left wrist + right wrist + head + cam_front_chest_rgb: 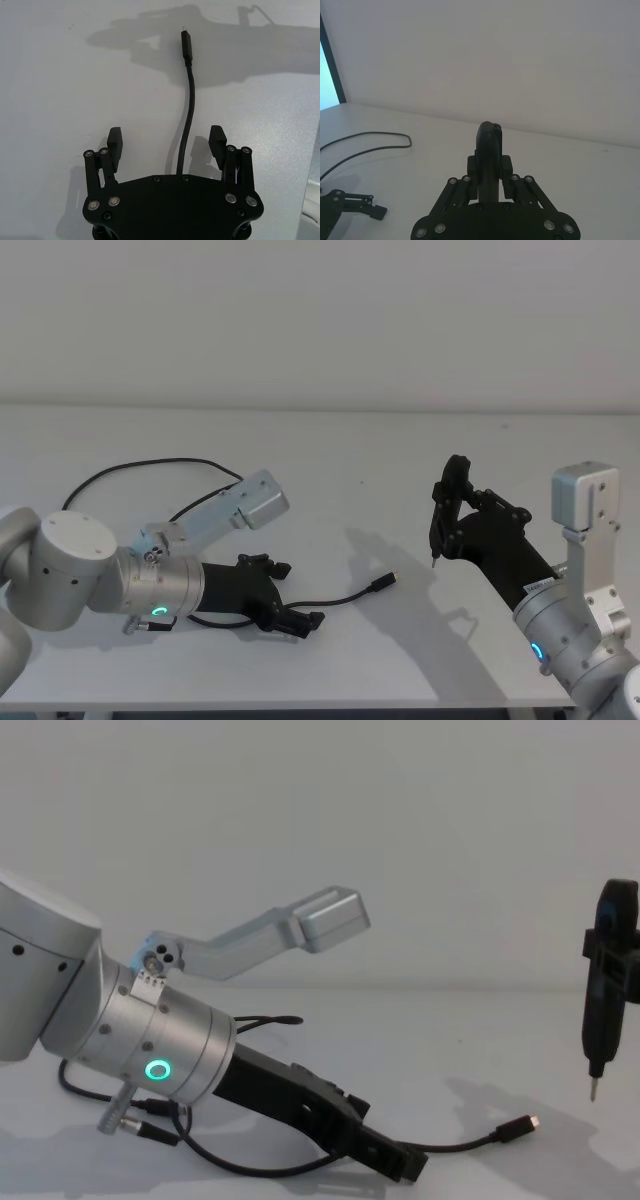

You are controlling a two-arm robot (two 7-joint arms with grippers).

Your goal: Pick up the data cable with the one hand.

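The data cable [345,596] lies on the white table, its plug end [186,44] pointing right and its long loop [375,135] trailing off behind my left arm. My left gripper [296,593] sits low over the table with its fingers [115,142] wide open. The cable [189,110] runs between them and touches neither. In the chest view the left gripper [396,1160] rests near the tabletop, with the cable's plug [520,1126] beyond it. My right gripper [462,515] hangs raised at the right, shut on a slim dark pen-shaped tool [603,1010].
The table [330,450] is white, with a plain wall behind it and its front edge near my arms. The cable's loop [140,470] curves behind my left arm. The pen tool's metal tip [433,562] points down above the table, right of the plug.
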